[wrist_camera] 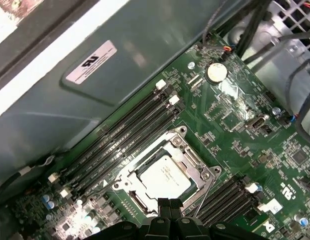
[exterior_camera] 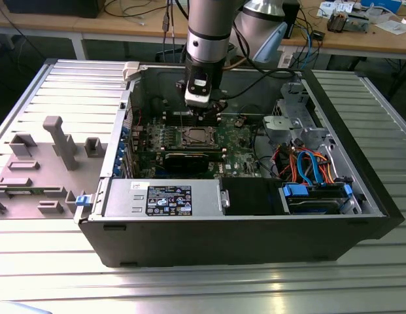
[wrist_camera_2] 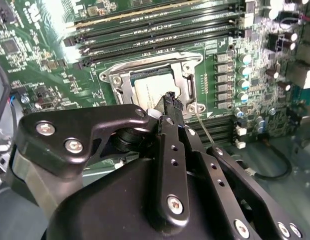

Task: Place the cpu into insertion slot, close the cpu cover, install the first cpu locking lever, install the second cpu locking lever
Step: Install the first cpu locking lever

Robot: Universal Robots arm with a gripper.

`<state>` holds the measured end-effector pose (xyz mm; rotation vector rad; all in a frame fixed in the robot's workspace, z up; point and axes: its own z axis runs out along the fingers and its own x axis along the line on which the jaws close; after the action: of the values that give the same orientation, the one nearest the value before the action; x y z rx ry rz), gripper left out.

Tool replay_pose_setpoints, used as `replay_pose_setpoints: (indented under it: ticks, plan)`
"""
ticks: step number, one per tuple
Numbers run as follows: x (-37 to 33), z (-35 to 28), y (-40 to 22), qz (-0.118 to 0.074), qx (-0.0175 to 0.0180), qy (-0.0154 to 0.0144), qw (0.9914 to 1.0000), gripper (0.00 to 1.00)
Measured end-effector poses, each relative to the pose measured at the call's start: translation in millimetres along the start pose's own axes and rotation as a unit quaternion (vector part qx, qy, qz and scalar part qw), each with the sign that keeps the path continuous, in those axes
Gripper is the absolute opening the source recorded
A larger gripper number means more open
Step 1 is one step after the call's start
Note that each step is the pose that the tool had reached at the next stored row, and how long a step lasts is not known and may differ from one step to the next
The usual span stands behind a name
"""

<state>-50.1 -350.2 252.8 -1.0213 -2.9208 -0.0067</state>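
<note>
Second wrist view: cpu [wrist_camera_2: 151,89] lies flat in the insertion slot [wrist_camera_2: 113,80], its dull grey top showing through the window of the cpu cover [wrist_camera_2: 188,86], which sits down over it. Claw [wrist_camera_2: 169,99] pressed together, pinching nothing, tips just above the chip's near edge beside a corner of the cover. A thin wire locking lever [wrist_camera_2: 203,128] slants away from that corner; cannot tell whether it is hooked. Exterior view: the claw is low inside the open computer case [exterior_camera: 255,242], over the socket on the green motherboard [exterior_camera: 242,154]. Judgement: seating and cover closing look done, and the step in hand reads as the first lever. To do it well, use the closed tips as a pusher on the lever's outer end, not near its pivot. Bear down first, then sideways so it tucks under its retaining tab. Keep force off the chip top and clear of the memory slots [wrist_camera_2: 145,35] and capacitors [wrist_camera_2: 244,75] on either side. The wire looks springy and may slip off the tips, so square contact matters.
</note>
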Motion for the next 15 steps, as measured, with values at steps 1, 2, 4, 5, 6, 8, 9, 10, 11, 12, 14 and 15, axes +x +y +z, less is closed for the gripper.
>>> replay_pose_setpoints:
  ticks: [1,2,4,5,6,8,9,10,11,12,14,15]
  plan:
    - [0.0,0.0,0.0,-0.007,0.0003,-0.0001,0.99998,0.11]
    - [0.0,0.0,0.0,-0.013,0.0006,-0.0002,0.99992,0.11]
    - [0.0,0.0,0.0,-0.023,0.0010,-0.0003,0.99974,0.11]
    - [0.0,0.0,0.0,-0.029,0.0014,-0.0003,0.99957,0.11]
    - [0.0,0.0,0.0,-0.033,0.0015,-0.0004,0.99946,0.11]
    - [0.2,0.1,-0.1,-0.040,-0.0011,-0.0031,0.99920,0.11]
    - [0.2,0.1,-0.1,-0.040,-0.0023,-0.0039,0.99917,0.11]
    - [0.2,0.0,-0.2,-0.042,-0.0046,-0.0043,0.99911,0.11]
    - [0.5,-0.7,-0.3,-0.043,-0.0076,-0.0046,0.99905,0.11]
    - [0.7,-1.2,-0.5,-0.043,-0.0092,-0.0060,0.99901,0.11]
    - [0.8,-2.6,-0.6,-0.043,-0.0104,-0.0074,0.99898,0.11]
    - [1.0,-3.5,-0.7,-0.043,-0.0108,-0.0079,0.99896,0.11]
